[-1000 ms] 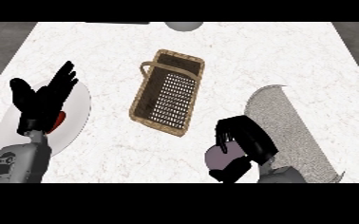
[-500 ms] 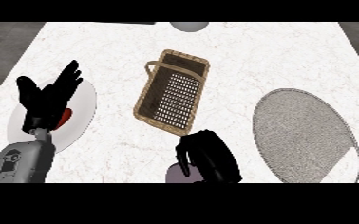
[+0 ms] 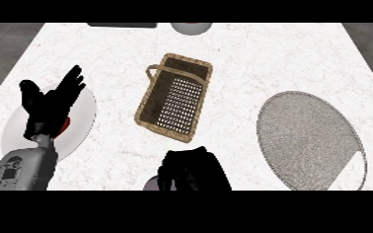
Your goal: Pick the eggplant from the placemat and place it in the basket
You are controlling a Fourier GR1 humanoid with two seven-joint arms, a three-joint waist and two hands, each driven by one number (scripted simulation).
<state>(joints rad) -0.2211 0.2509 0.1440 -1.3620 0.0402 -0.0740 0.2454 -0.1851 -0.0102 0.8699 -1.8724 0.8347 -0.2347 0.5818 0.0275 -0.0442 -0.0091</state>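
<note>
Head view. White marbled counter (image 3: 241, 64), with darker grey ground (image 3: 11, 39) past its far corners. Wicker basket (image 3: 178, 101) sat mid-counter, set at an angle, and the grey oval placemat (image 3: 310, 138) lay well apart to its right. I logged the right hand (image 3: 193, 170) at the near edge, just below the basket. Its fingers were curled round the eggplant (image 3: 151, 183), of which only a greyish sliver showed. Left hand (image 3: 51, 103) was spread, fingers up, over a white plate (image 3: 84, 116).

Open counter (image 3: 233, 76) between basket (image 3: 148, 100) and placemat (image 3: 306, 138); plate (image 3: 83, 112) and left hand (image 3: 50, 104) left of basket.
</note>
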